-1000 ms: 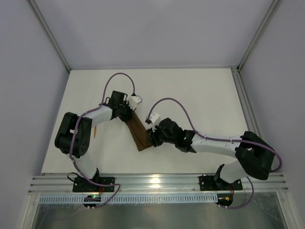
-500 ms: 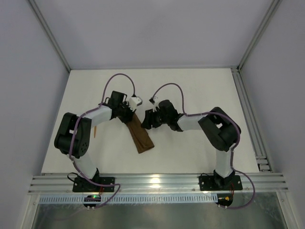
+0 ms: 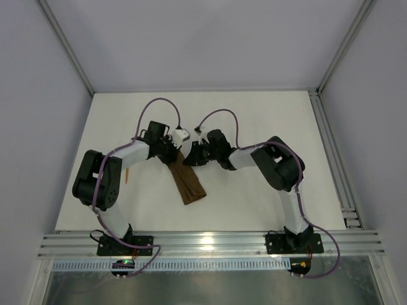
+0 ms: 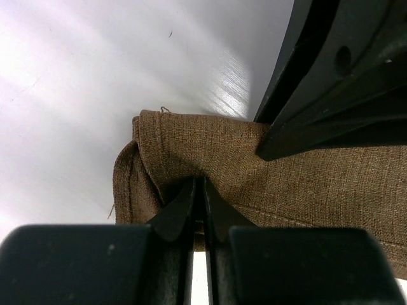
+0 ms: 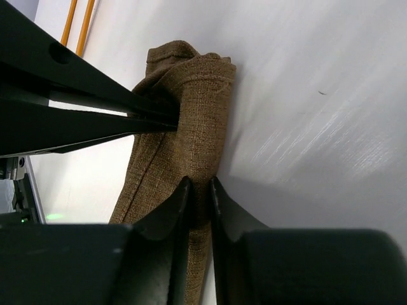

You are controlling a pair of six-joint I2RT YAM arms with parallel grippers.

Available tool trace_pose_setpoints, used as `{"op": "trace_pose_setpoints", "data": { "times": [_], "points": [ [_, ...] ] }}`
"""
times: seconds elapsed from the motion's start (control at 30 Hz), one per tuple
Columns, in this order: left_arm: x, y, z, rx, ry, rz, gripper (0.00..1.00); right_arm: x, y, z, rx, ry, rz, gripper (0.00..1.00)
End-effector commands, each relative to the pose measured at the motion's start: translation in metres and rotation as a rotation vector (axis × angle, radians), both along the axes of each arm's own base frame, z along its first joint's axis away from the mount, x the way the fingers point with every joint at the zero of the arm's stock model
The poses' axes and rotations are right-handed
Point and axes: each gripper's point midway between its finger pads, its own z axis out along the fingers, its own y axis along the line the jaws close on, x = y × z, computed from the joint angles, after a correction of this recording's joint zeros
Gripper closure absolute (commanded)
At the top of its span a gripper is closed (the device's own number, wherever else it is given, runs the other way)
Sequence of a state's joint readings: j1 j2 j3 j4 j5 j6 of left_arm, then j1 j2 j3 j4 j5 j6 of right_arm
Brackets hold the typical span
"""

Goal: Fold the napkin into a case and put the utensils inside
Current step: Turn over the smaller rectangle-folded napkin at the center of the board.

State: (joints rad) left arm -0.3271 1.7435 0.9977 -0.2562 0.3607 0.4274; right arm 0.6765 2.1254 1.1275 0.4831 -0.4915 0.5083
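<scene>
Tightly closed, the left fingers [image 4: 180,208] pinch a small tuck of the napkin [image 4: 299,184] near its rounded end, and the brown weave bunches at their tips. The right fingers [image 5: 166,213] stand nearly together, with the long edge of the cloth caught between them close to that same end. The two pairs meet there, almost touching each other. Seen from above, the napkin lies as a narrow folded strip on the white tabletop [image 3: 267,121], slanting from the fingers toward the near edge, between the two arms. The utensils [image 5: 77,22], thin and orange, lie side by side on the tabletop past the left arm, apart from the cloth.
</scene>
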Motion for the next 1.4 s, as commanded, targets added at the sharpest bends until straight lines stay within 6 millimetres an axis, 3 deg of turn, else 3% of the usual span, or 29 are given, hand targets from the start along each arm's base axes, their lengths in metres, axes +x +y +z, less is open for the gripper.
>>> {"op": "trace_pose_setpoints", "data": {
  "times": [0.0,0.07,0.2,0.3,0.37,0.4,0.5,0.63,0.77,0.93,1.1,1.17,1.33,1.37],
  "points": [
    [-0.009,-0.007,0.012,-0.018,0.021,-0.038,0.92,-0.007,0.005,-0.001,0.028,0.032,0.021,0.85],
    [-0.011,-0.013,0.022,-0.048,0.016,-0.058,0.9,-0.01,0.003,-0.002,0.028,0.041,0.012,0.94],
    [-0.02,-0.024,0.058,-0.111,0.039,-0.116,0.76,-0.01,-0.005,0.012,0.031,0.0,-0.027,0.97],
    [-0.015,-0.02,0.076,-0.125,0.044,-0.079,0.72,-0.01,-0.013,0.011,-0.009,-0.02,-0.049,0.97],
    [-0.01,-0.007,0.079,-0.116,0.071,0.003,0.71,-0.011,-0.017,0.013,-0.033,-0.034,-0.068,0.97],
    [-0.003,0.006,0.076,-0.057,0.055,0.057,0.68,-0.012,-0.017,0.014,-0.04,-0.044,-0.07,0.97],
    [0.005,0.02,0.063,0.016,0.039,0.112,0.65,-0.014,-0.018,0.013,-0.067,-0.055,-0.093,0.97],
    [0.0,0.022,0.026,0.099,0.093,0.118,0.6,-0.017,-0.012,0.013,-0.073,-0.062,-0.098,0.97],
    [-0.002,0.015,0.013,0.136,0.055,0.105,0.62,-0.02,-0.008,0.014,-0.081,-0.073,-0.101,0.97],
    [0.0,0.016,0.01,0.227,-0.033,0.108,0.71,-0.019,-0.009,0.017,-0.082,-0.085,-0.114,0.97],
    [0.002,0.014,-0.001,0.344,-0.138,0.123,0.9,-0.019,-0.013,0.02,-0.081,-0.096,-0.128,0.97],
    [0.003,-0.001,0.002,0.334,-0.191,0.097,1.0,-0.019,-0.013,0.02,-0.085,-0.1,-0.134,0.97],
    [-0.006,-0.022,0.016,0.227,-0.179,0.076,1.0,-0.021,-0.012,0.021,-0.08,-0.087,-0.134,0.97],
    [-0.009,-0.023,0.017,0.219,-0.159,0.075,0.88,-0.02,-0.012,0.022,-0.076,-0.085,-0.134,0.97]
  ]
}}
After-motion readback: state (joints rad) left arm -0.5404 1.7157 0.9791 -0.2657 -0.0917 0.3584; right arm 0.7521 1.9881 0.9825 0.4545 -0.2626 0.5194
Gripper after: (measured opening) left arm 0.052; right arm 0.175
